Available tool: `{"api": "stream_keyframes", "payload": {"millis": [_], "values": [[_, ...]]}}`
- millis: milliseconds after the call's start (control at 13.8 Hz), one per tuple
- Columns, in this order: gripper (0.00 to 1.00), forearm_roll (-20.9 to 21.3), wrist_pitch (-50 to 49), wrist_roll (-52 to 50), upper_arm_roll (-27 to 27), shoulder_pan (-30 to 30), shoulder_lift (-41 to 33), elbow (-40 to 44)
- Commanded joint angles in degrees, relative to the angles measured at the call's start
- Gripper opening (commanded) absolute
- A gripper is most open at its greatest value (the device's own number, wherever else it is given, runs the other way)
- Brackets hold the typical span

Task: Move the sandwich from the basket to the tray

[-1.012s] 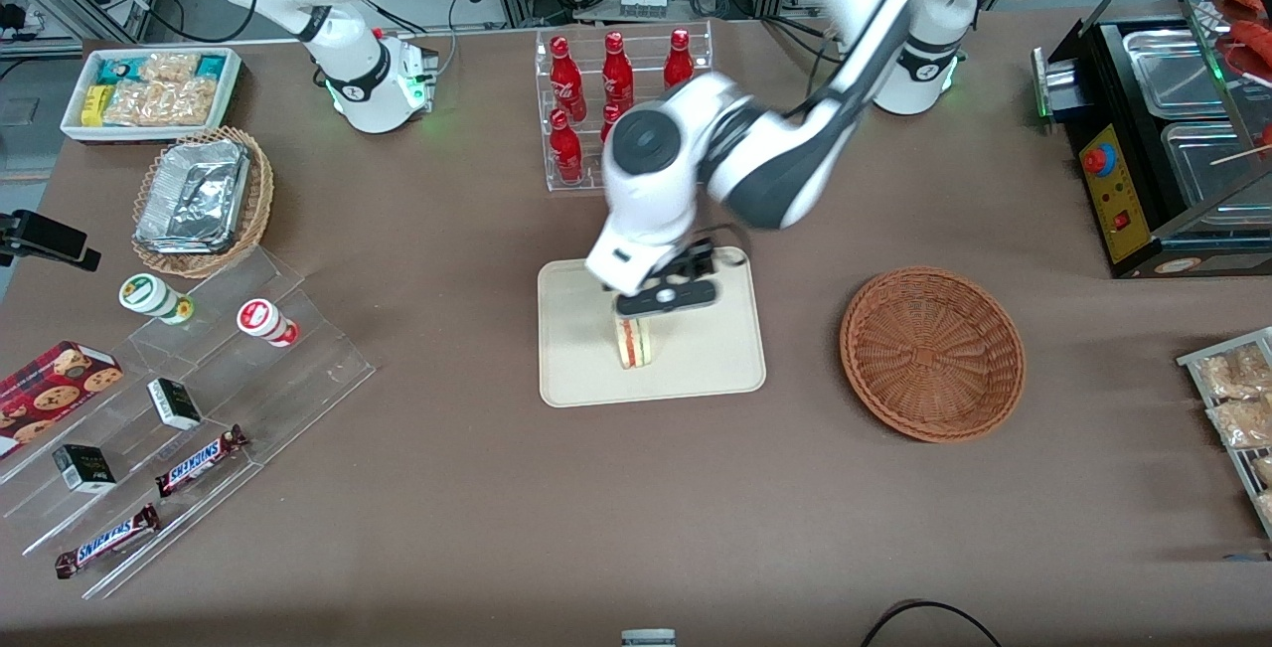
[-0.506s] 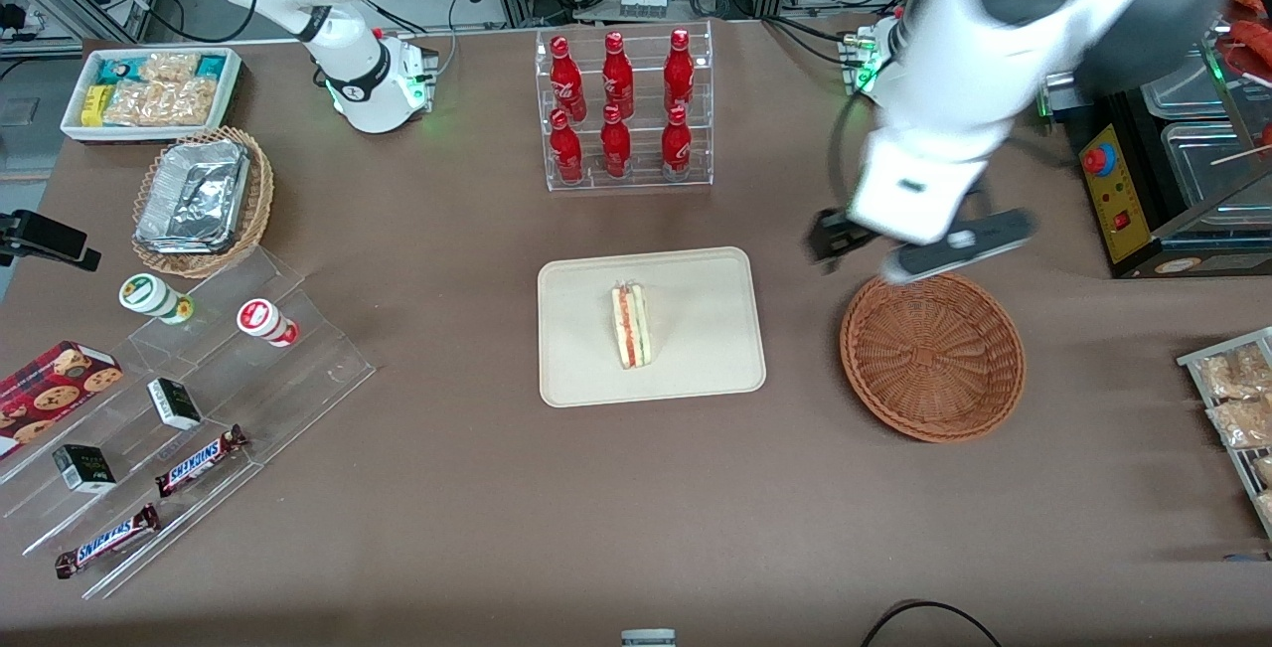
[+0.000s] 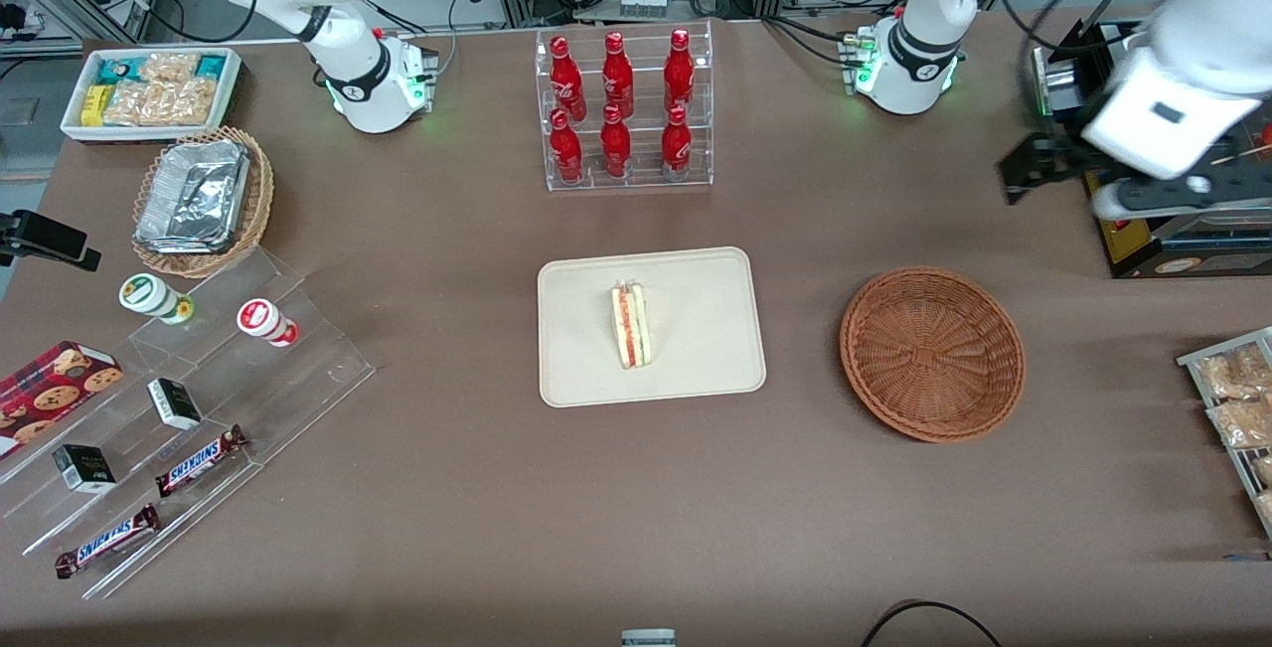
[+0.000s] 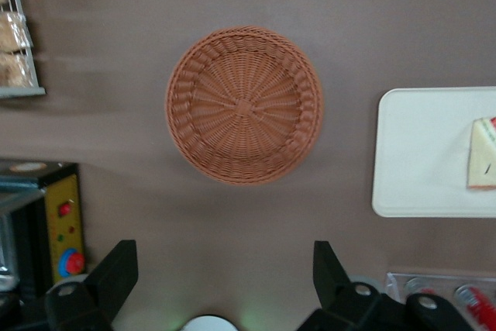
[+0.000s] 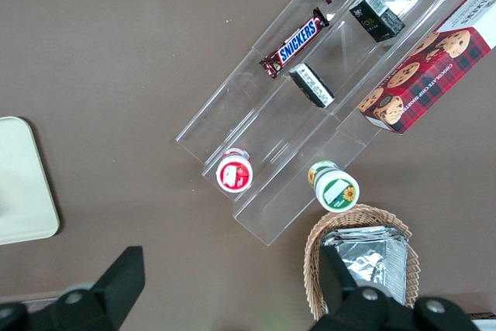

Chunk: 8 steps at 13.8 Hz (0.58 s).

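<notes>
The sandwich point(image 3: 632, 326) stands on its edge in the middle of the cream tray point(image 3: 696, 369), red and green filling facing up. The reddish-brown basket point(image 3: 932, 354) sits beside the tray toward the working arm's end, with nothing in it. My gripper point(image 3: 1143, 192) hangs high near the black warmer, nearer to the front camera than the basket. In the left wrist view the gripper point(image 4: 223, 257) is open with only bare table between its fingers, and the basket point(image 4: 244, 105), tray point(image 4: 418, 153) and sandwich point(image 4: 482, 154) all show below it.
A clear rack of red bottles point(image 3: 621, 110) stands farther back than the tray. A black food warmer point(image 3: 1143, 220) and a snack rack point(image 3: 1232, 408) are at the working arm's end. Acrylic steps with snacks point(image 3: 199, 399) and a foil-filled tan basket point(image 3: 199, 200) lie toward the parked arm's end.
My gripper let go of the sandwich on the tray, then swung away over the basket to the warmer at the working arm's end. The sandwich stayed put.
</notes>
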Motion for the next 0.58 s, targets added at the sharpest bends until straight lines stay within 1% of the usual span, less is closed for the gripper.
{"api": "stream_keyframes", "payload": {"millis": [0, 145, 217, 506], "values": [[1.00, -0.44, -0.21, 8.36, -0.75, 4.30, 0.05, 0.86], [1.00, -0.09, -0.46, 8.46, 0.12, 3.95, 2.50, 3.40], [1.00, -0.52, -0.38, 8.72, 1.87, 3.43, 2.95, 4.02], [1.00, -0.61, -0.20, 8.72, 3.11, 1.93, 3.13, 4.64]]}}
